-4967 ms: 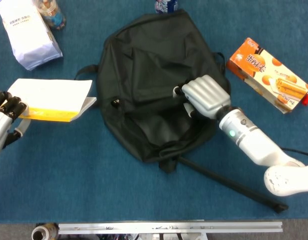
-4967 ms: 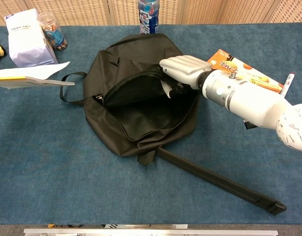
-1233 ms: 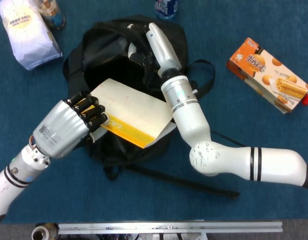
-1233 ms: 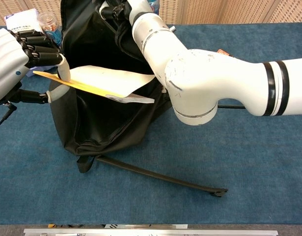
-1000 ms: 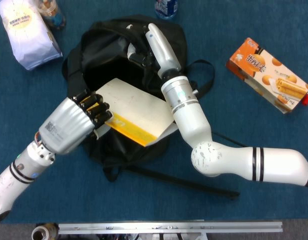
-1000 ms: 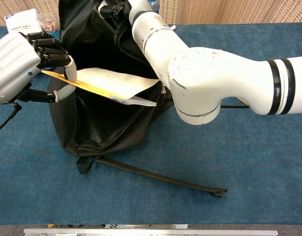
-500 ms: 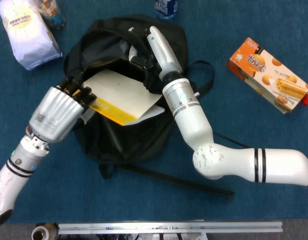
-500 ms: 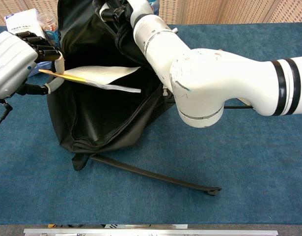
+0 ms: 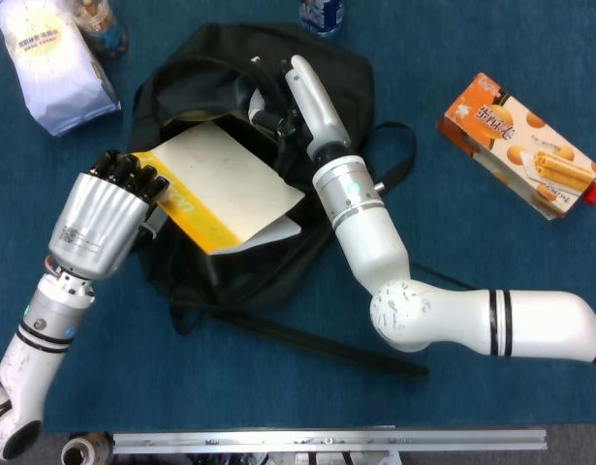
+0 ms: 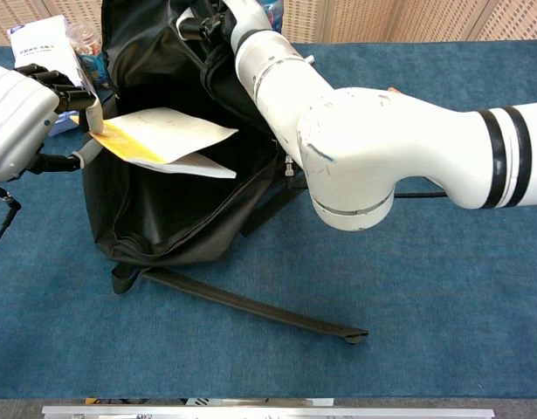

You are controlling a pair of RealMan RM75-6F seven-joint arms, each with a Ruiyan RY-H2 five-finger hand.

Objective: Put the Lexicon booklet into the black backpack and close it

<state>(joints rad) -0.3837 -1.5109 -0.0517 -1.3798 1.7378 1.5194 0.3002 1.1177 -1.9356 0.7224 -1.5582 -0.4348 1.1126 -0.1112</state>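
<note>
On the blue table (image 9: 491, 58), the black backpack (image 9: 239, 262) is the largest thing, lying with its mouth pulled wide and its long strap (image 10: 251, 307) trailing toward the near edge. From the chest view its upper rim is lifted well off the cloth, so the dark interior gapes toward the camera.

Next in size, the right arm reaches across the bag from the right, and the right hand (image 9: 296, 92) grips the raised rim at the far side of the opening, fingers clenched on the black fabric.

At the left, the left hand (image 9: 102, 221) holds the Lexicon booklet (image 9: 225, 186) by its near-left edge. Its dark fingers (image 9: 133, 179) curl over the top of the yellow band along that edge, with the thumb underneath as the chest view shows. The booklet juts away from the fingers to the right, roughly level, its pale cover up and its far corner hanging over the open mouth of the bag, close beside the right forearm. It sits above the opening, not down inside.

Smaller things lie apart: an orange snack box (image 9: 520, 145) at the right, a white pouch (image 9: 50, 63) at the far left, and a bottle (image 9: 322, 12) beyond the bag.
</note>
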